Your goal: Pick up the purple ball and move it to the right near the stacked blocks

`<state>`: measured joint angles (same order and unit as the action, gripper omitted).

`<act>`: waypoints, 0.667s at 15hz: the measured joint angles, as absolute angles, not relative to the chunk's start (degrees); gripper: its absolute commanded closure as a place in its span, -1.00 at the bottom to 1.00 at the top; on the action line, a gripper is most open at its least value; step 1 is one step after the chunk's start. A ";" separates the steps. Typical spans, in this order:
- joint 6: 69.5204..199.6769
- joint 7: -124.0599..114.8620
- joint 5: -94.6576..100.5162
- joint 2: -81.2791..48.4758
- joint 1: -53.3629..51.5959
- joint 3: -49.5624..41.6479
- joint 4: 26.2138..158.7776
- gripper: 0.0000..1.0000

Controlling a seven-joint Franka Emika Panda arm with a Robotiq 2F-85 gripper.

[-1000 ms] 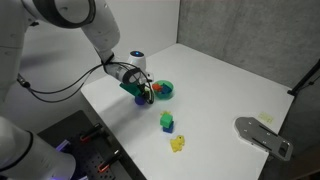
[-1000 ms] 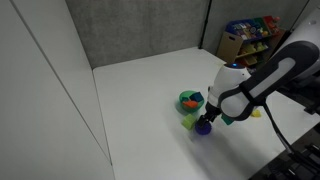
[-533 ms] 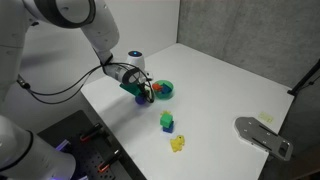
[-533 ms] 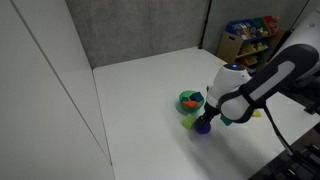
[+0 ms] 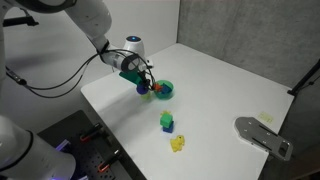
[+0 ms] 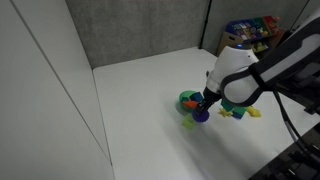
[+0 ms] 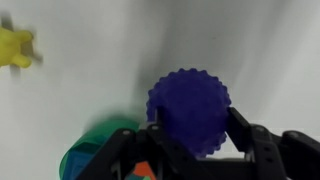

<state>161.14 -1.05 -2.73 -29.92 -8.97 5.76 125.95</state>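
One purple ball point(image 7: 190, 108) — clenched in the one gripper point(image 5: 146, 88), just beside one green bowl point(image 5: 165, 91). One set of stacked blocks point(image 5: 167, 122), two high, green over blue — well apart on the white table point(image 5: 220, 80). Two yellow toy pieces point(image 5: 178, 144) nearby.

purple ball point(image 7: 190, 110): knobbly, matt | table point(image 7: 100, 40): smooth, matt | green bowl point(image 7: 95, 140): plastic

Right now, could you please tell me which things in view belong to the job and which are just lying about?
Job: purple ball, held in the gripper; stacked blocks.
Lying about: green bowl with colourful items; two yellow toy pieces.
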 measured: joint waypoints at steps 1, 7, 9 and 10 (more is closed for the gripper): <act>159.47 -1.05 -2.75 -28.14 -8.89 5.75 125.95 0.31; 151.43 -1.77 -2.75 -20.19 -6.88 3.15 124.68 0.39; 150.25 -2.09 -2.71 -19.59 -5.63 1.63 123.79 0.39; 150.16 -2.23 -2.70 -19.60 -5.05 0.78 123.44 0.39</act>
<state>150.16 -2.23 -2.70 -19.60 -5.05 0.78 123.44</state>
